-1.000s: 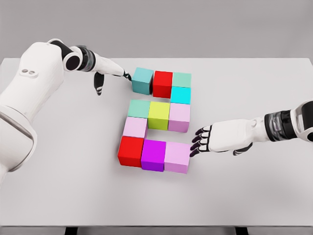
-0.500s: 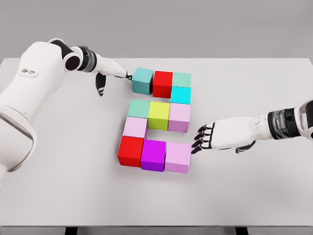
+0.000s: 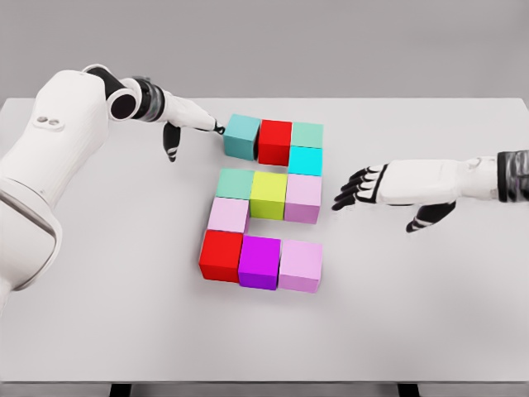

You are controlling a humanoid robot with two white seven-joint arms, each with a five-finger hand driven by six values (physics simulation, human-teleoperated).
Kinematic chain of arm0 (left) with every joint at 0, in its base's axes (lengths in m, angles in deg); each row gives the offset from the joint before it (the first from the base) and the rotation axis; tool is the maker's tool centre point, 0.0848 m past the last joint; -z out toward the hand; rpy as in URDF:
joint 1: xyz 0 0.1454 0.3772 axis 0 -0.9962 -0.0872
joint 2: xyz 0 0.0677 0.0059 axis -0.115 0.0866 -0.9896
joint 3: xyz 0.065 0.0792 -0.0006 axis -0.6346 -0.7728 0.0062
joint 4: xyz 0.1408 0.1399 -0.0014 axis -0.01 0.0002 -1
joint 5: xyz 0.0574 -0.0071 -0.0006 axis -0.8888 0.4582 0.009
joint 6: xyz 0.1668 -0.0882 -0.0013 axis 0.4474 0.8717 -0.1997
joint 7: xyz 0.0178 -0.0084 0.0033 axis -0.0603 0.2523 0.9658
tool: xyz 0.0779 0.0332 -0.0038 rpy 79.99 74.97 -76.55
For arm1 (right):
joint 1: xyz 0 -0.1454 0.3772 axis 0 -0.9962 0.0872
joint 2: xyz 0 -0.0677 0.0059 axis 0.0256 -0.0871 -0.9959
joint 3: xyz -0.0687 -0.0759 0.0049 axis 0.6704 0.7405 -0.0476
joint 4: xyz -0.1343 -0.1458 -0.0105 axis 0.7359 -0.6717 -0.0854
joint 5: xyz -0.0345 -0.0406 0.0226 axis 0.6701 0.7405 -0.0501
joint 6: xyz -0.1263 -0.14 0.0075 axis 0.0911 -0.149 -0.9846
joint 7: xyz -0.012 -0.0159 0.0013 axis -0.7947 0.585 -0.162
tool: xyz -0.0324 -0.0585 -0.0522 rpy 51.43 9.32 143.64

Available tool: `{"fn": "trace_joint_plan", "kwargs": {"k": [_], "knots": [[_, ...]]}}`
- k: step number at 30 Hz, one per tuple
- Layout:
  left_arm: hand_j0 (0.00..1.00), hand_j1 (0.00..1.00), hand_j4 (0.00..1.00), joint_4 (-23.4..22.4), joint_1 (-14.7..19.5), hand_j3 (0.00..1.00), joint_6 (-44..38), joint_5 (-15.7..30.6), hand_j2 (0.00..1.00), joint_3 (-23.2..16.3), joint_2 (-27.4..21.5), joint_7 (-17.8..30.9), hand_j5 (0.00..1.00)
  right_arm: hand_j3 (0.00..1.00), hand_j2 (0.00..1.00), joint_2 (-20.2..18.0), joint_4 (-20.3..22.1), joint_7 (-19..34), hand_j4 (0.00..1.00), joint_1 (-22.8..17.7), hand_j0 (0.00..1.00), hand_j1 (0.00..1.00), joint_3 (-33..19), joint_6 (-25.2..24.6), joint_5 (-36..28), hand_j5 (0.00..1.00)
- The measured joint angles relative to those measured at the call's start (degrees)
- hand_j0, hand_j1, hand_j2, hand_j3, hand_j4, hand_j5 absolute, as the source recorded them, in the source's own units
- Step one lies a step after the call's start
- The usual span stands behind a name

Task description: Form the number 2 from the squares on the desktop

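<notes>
I count eleven cubes on my table (image 3: 99,314). Three are pale pink: one (image 3: 303,198) at the 3 o'clock end of the middle row, one (image 3: 228,215) just below that row at 9 o'clock, one (image 3: 300,265) at the 3 o'clock end of the bottom row. Two are red (image 3: 275,141) (image 3: 221,255). Two are mint green (image 3: 307,134) (image 3: 235,184). One each: teal (image 3: 241,136), cyan (image 3: 305,160), yellow-green (image 3: 269,194), magenta (image 3: 259,261). Two hands of mine show: left (image 3: 183,124), right (image 3: 388,188).
</notes>
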Motion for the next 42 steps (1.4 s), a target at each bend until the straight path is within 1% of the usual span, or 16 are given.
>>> {"fn": "trace_joint_plan", "kwargs": {"k": [1,3,6,7,9,11,14,16,19,23,34,42], "knots": [[1.00,1.00,1.00,0.08,0.00,1.00,0.00,0.02,1.00,0.00,-0.02,0.00,1.00,1.00,1.00,0.09,-0.58,0.00,1.00,-1.14,1.00,1.00,-1.27,0.01,-1.72,1.00],[1.00,1.00,1.00,0.17,0.09,1.00,0.00,0.05,1.00,0.00,-0.09,0.00,1.00,1.00,1.00,0.12,-1.47,-0.03,1.00,-5.15,1.00,1.00,-4.82,-0.14,-5.01,1.00],[1.00,1.00,1.00,0.26,0.00,1.00,-0.01,0.11,1.00,0.07,-0.15,0.00,1.00,1.00,1.00,0.18,-1.88,0.02,1.00,-11.85,1.00,1.00,-12.51,0.08,-6.66,1.00],[1.00,1.00,1.00,0.27,0.00,1.00,0.00,0.14,1.00,0.08,-0.15,0.00,1.00,1.00,1.00,0.25,-1.80,0.01,1.00,-13.36,1.00,1.00,-15.42,0.07,-7.02,1.00],[1.00,1.00,1.00,0.27,0.00,1.00,0.00,0.20,1.00,0.08,-0.19,0.00,1.00,1.00,1.00,0.25,-1.66,0.00,1.00,-13.71,1.00,1.00,-20.10,0.02,-7.57,1.00],[1.00,1.00,1.00,0.27,0.00,1.00,0.00,0.24,1.00,0.09,-0.32,0.00,1.00,1.00,1.00,-0.01,-1.60,0.00,1.00,-13.97,1.00,1.00,-23.70,0.00,-7.83,1.00],[1.00,1.00,1.00,0.29,0.00,1.00,0.01,0.34,1.00,0.04,-0.62,0.00,1.00,1.00,1.00,-0.45,-1.76,0.00,1.00,-16.26,1.00,1.00,-27.67,0.00,-8.03,1.00],[1.00,1.00,1.00,0.29,0.00,1.00,0.01,0.43,1.00,0.04,-0.76,0.00,1.00,1.00,1.00,-1.33,-1.96,0.00,1.00,-17.49,1.00,1.00,-28.94,0.01,-8.07,1.00],[1.00,1.00,1.00,0.29,0.00,1.00,0.01,0.48,1.00,0.02,-1.03,0.00,1.00,1.00,1.00,-2.15,-1.98,0.00,1.00,-17.58,1.00,1.00,-30.55,0.01,-8.16,1.00],[1.00,1.00,1.00,0.29,0.00,1.00,0.01,0.50,1.00,0.00,-1.22,0.00,1.00,1.00,1.00,-2.49,-1.76,0.01,1.00,-19.95,1.00,1.00,-32.05,0.02,-8.19,1.00],[1.00,1.00,1.00,0.32,-0.18,1.00,0.01,0.58,1.00,0.05,-2.37,0.00,1.00,1.00,1.00,-0.98,-0.46,0.00,1.00,-21.80,1.00,1.00,-32.83,0.02,-8.33,1.00],[1.00,1.00,1.00,0.60,-0.26,1.00,0.01,0.60,1.00,0.08,-2.44,0.00,1.00,1.00,1.00,-1.22,0.79,0.00,1.00,-21.97,1.00,1.00,-32.94,0.01,-8.44,1.00]]}}
